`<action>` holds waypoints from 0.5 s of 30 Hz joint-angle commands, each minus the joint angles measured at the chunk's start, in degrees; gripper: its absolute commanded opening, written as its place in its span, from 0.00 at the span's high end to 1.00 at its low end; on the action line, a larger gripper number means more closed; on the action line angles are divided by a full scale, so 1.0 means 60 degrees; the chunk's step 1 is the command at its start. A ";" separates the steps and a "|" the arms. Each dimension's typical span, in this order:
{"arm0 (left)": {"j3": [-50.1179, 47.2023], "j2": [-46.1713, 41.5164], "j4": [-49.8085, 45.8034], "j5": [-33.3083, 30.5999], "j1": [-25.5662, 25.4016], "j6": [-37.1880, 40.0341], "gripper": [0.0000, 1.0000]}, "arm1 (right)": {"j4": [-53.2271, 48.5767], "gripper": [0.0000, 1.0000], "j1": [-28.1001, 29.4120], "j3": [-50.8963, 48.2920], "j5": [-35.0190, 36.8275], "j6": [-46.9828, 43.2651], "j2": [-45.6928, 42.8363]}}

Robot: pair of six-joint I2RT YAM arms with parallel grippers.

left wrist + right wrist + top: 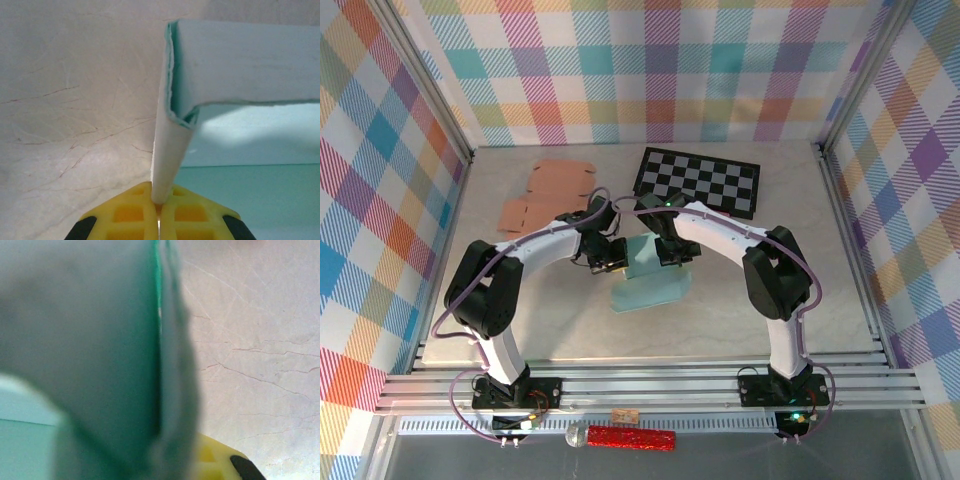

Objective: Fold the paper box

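Two grippers on box [655, 285], lying just to near side of checkerboard [698, 182]. Left gripper [159, 200] pressed together, pinching thin side wall. Wall stands up from teal base, far end bent over into flap. Right gripper [672, 250] closed too, apparently on opposite wall; wrist view blurred, grip not certain. Step judged: raising side walls, fold partway. Next move calls for creasing both walls square to base, steady pinch, no tearing of paper.

Bare tabletop [650, 335] near front edge; paper box [655, 285] mid-table, pink cardboard [552, 190] and checkerboard [698, 182] behind.
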 commanded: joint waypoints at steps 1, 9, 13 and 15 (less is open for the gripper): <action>0.0596 0.0529 -0.1342 -0.1347 -0.0441 -0.0258 1.00 | -0.0207 1.00 0.0051 0.0238 -0.0474 0.0211 0.0099; 0.0418 0.0608 -0.0997 -0.1492 -0.0814 -0.0862 0.95 | -0.0251 1.00 0.0004 0.0229 -0.0601 0.0279 0.0144; 0.0078 0.0380 -0.0800 -0.1455 -0.0813 -0.0868 0.85 | -0.0265 1.00 -0.0046 0.0222 -0.0657 0.0309 0.0141; -0.0134 0.0284 -0.0634 -0.1439 -0.0813 -0.0955 0.84 | -0.0264 1.00 -0.0062 0.0222 -0.0683 0.0305 0.0143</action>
